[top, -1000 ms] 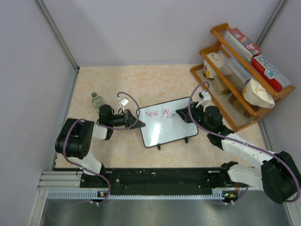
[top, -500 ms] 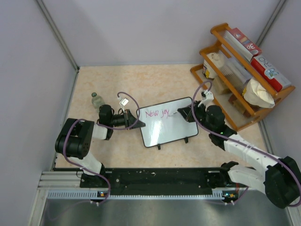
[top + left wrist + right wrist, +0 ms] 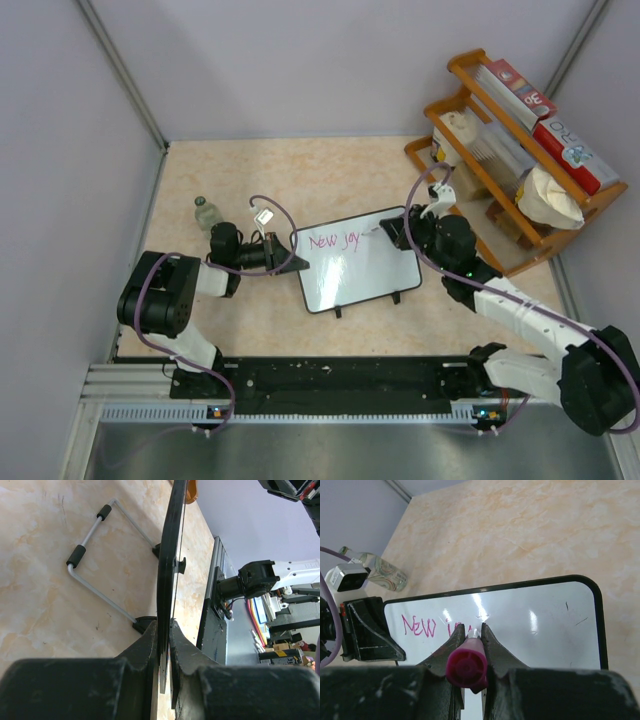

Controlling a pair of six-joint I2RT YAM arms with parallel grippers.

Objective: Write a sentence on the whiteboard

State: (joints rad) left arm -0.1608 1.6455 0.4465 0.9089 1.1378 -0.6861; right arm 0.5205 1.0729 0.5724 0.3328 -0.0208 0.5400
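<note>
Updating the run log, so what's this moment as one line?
left gripper: shut on whiteboard edge | right gripper: shut on pink marker, tip by the writing | sentence: begins "New", unfinished

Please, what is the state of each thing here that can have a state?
Whiteboard: propped on its stand, partly written.
Writing: pink, reads "New joy", one short line.
Marker: held, tip pointing at the board.
Left pincer: shut on the whiteboard's edge.
Right pincer: shut on the marker.
</note>
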